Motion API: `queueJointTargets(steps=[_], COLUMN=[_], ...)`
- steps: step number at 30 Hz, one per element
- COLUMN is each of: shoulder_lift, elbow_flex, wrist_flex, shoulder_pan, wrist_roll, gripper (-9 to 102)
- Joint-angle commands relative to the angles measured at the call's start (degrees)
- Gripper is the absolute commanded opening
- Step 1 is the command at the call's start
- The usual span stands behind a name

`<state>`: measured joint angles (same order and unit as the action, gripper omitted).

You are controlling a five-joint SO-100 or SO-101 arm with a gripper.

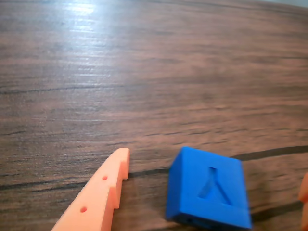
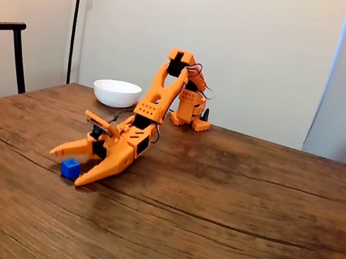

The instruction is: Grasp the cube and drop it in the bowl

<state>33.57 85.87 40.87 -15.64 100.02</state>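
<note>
In the fixed view we see, from left to right, a dark chair (image 2: 4, 48) at the table edge, a thin black lamp pole (image 2: 76, 22) against the pale wall, the bowl (image 2: 117, 92) and then the orange arm (image 2: 158, 95). The bowl is round, white and smooth, and it stands on the far part of the table (image 2: 246, 204), well apart from the cube (image 2: 70, 168). The arm bends down from its base (image 2: 191, 116) toward the near left, and the gripper (image 2: 68, 166) rests low on the wood. Its two pointed fingers are spread apart, and the small blue cube sits between their tips, on the table. We cannot tell from this view if a finger touches it.

The wrist view gives what the fixed view cannot: the surface details. The left finger (image 1: 103, 192) is matte orange plastic with small round holes and a stepped tip. To its right the cube (image 1: 207, 195) shows sharp edges and a recessed shape sunk into its top face. A clear gap of wood separates it from the left finger. At the far right edge a small piece of the other finger (image 1: 304, 197) appears. The table here is brown wood with fine dark grain lines and a pale reflection of light at the upper left. The gripper is open and holds nothing.
</note>
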Motion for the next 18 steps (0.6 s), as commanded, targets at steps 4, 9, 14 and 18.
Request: queueJointTargets(steps=[4,9,14,18], shoulder_lift=[-2.37,-4.22,-4.31,-4.31], elbow_flex=[-5.45,-6.68,-5.8,-5.71], wrist_flex=[0.7,0.7,0.7,0.7], shoulder_pan=[0.09,0.18,0.26,0.18], wrist_roll=[-2.37,-2.46,-4.04,-4.13], gripper=[47,47,47,47])
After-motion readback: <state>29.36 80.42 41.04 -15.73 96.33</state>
